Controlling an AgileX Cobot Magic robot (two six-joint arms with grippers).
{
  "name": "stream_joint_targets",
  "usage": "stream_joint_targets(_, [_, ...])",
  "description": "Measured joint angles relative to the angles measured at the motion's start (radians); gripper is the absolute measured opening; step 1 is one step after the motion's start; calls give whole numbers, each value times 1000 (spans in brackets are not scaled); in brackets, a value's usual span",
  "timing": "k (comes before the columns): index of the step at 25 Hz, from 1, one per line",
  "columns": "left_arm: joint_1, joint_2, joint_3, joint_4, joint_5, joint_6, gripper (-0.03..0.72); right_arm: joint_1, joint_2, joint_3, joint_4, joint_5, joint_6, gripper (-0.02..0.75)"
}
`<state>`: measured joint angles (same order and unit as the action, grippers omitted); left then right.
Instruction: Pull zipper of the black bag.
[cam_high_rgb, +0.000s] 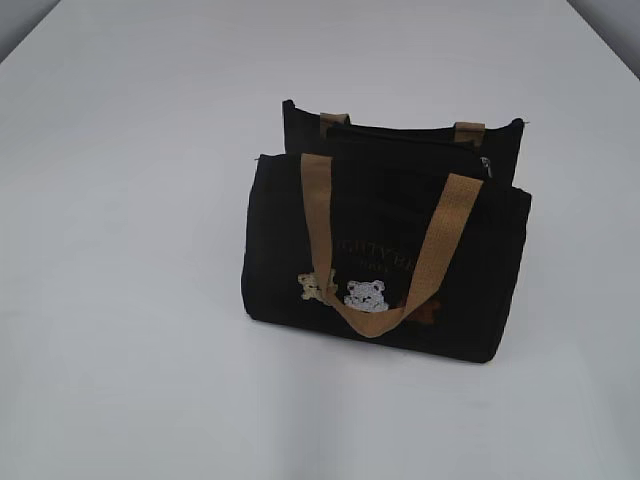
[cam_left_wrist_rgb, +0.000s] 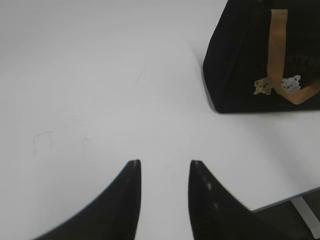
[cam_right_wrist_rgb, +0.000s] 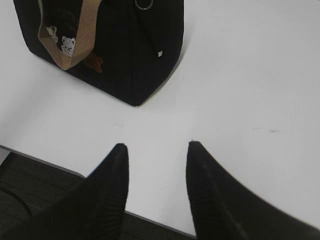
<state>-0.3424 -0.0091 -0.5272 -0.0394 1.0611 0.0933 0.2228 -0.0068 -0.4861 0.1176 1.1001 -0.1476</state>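
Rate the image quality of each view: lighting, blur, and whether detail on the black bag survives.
Exterior view: flat, washed-out light, faint shadow under the black bag, lettering barely legible. Left wrist view: white table nearly blown out, left gripper tips soft with blur. Right wrist view: sharper, the zipper ring shows, bag fabric crushed to black.

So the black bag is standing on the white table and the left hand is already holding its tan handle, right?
Not quite. The black bag does stand on the white table, but the left hand is empty, away from the tan handle, as the left wrist view shows.
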Motion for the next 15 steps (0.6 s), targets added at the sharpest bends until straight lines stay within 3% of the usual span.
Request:
stream_joint_targets(4, [19,-1,0,-1,0,0,243,-11,0,0,-1,0,1,309])
stream_joint_targets(9, [252,-1,0,-4,0,0,243,-174,0,1,0,-1,1,309])
stream_joint_targets(11, [303,-1,0,-4,0,0,243,-216,0,1,-1,-1,1,309])
stream_joint_targets(15, [317,-1,0,-4,0,0,242,-227,0,1,-1,-1,1,309])
